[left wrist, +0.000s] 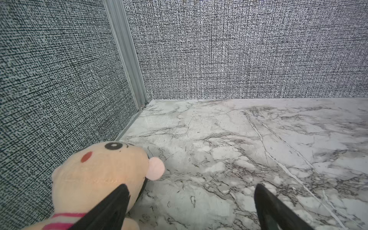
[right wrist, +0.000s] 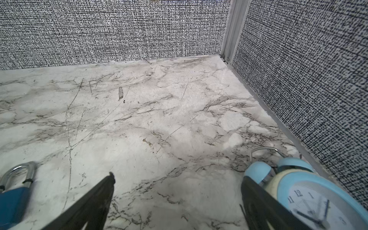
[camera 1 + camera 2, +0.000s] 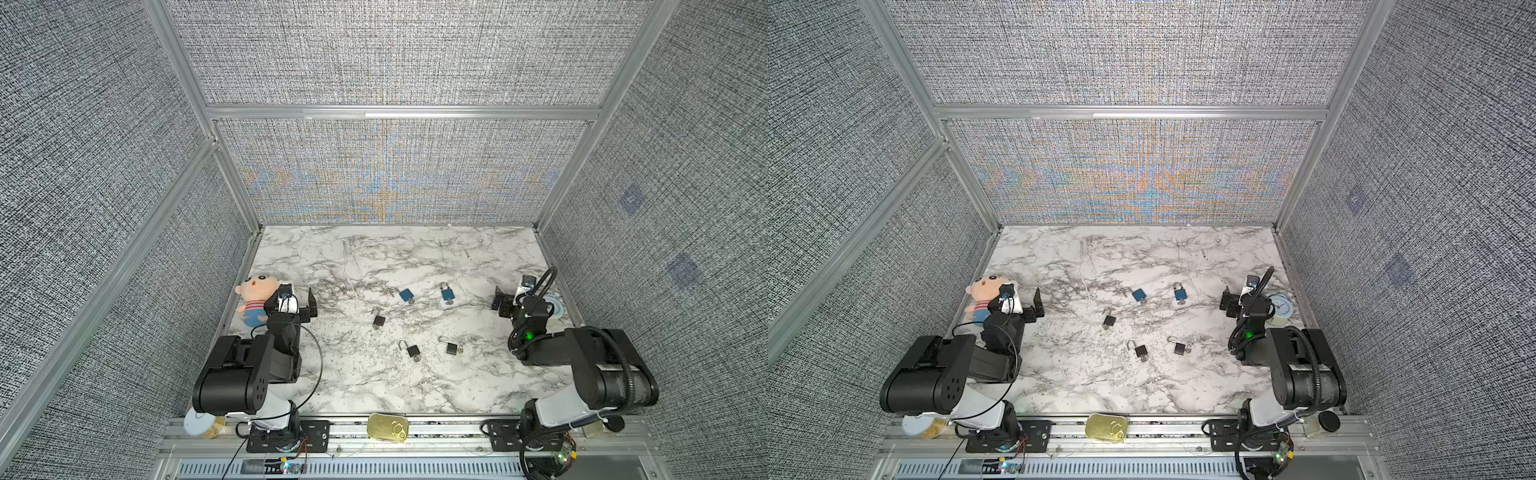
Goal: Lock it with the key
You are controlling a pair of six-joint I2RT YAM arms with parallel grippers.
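Several small padlocks lie in the middle of the marble table (image 3: 478,386). Two are blue (image 3: 406,295) (image 3: 447,294); three are black (image 3: 378,320) (image 3: 413,351) (image 3: 452,348). A small silvery key (image 3: 449,303) appears to stick out of the base of each. The right blue padlock (image 3: 1180,294) has its shackle raised, like the others. My left gripper (image 3: 297,298) (image 1: 191,187) hovers open and empty at the left, beside a plush doll (image 1: 99,175). My right gripper (image 3: 511,293) (image 2: 177,177) is open and empty at the right, between a blue padlock (image 2: 12,199) and an alarm clock (image 2: 310,199).
The plush doll (image 3: 253,299) lies against the left wall, touching a left finger. The light-blue alarm clock (image 3: 555,307) lies on its back by the right wall. A gold tin (image 3: 387,427) and a white-lidded jar (image 3: 199,422) sit on the front rail. Textured walls close three sides.
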